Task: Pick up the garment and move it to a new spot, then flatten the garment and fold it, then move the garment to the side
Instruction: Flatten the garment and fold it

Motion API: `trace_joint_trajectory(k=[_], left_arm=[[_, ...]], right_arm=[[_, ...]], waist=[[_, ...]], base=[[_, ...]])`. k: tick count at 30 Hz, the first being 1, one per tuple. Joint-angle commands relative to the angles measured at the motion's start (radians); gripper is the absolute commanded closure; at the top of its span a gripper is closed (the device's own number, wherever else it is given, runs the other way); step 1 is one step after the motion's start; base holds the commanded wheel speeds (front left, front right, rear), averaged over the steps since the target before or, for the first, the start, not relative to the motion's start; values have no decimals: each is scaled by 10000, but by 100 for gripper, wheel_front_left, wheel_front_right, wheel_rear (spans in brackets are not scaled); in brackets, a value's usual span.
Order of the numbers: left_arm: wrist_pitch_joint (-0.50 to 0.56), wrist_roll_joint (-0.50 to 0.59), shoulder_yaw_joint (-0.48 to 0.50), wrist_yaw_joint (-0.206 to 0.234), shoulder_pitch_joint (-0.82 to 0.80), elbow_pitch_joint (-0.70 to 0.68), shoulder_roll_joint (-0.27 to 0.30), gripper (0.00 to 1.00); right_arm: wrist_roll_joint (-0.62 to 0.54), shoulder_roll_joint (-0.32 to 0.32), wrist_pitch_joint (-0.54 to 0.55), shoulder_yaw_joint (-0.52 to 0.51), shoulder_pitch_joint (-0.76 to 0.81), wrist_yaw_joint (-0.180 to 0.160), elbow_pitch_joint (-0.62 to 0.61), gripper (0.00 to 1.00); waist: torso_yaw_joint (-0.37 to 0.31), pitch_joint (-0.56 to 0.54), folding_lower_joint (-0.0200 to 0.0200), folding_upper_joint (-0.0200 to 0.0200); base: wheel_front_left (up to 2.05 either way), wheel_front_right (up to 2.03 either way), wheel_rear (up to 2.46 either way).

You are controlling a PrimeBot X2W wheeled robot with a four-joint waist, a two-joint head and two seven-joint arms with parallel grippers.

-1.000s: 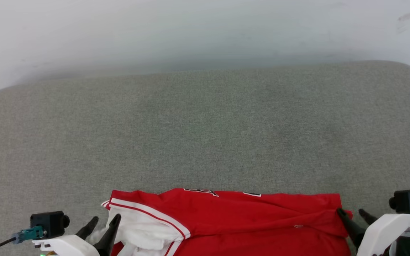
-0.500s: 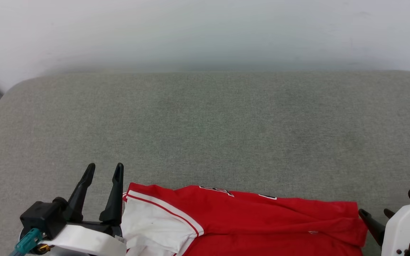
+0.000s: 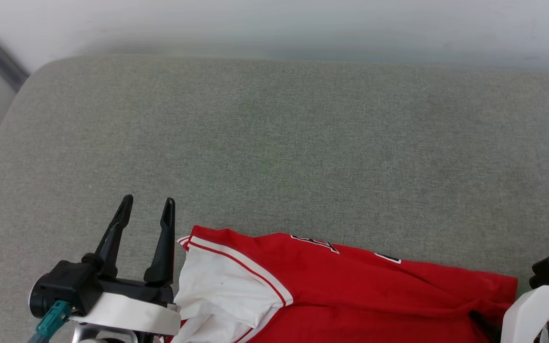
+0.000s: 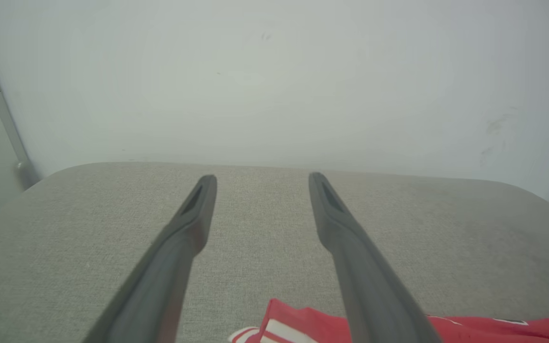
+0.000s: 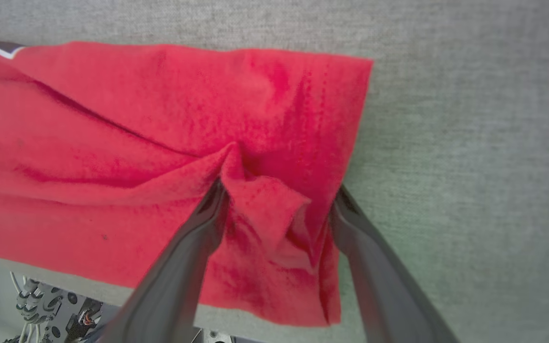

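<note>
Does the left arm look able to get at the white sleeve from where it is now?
Probably yes. The left tool stands open just beside the white sleeve of the jersey, and nothing lies over the sleeve or between the two.

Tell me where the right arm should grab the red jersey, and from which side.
Grip the raised pucker near the right edge of the jersey, probably coming down from above. It stands proud of the flat cloth, and the right gripper has its open jaws either side of it.
</note>
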Motion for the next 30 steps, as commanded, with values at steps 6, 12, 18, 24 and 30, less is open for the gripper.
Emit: trace_joint_trajectory(k=[6, 12, 18, 24, 30], left_arm=[[-45, 163, -116, -91, -196, 183, 49, 0], [168, 364, -271, -13, -117, 272, 218, 0], [430, 488, -176, 271, 129, 162, 435, 0], [587, 507, -34, 541, 362, -140, 571, 0], [640, 571, -46, 682, 395, -290, 598, 0]], right_arm=[[417, 231, 234, 408, -13, -3, 996, 100], [660, -110, -61, 533, -402, -4, 927, 100], [817, -498, 29, 419, -771, -6, 600, 100], [714, -733, 381, -310, -1017, -6, 536, 100], [446, -797, 850, -1945, -1019, -4, 615, 100]], waist=[[-38, -10, 0, 0], [-210, -339, 0, 0], [-543, -732, 0, 0], [-1001, -841, 0, 0], [-1256, -832, 0, 0]], base=[[0, 0, 0], [0, 0, 0], [0, 0, 0], [0, 0, 0], [0, 0, 0]])
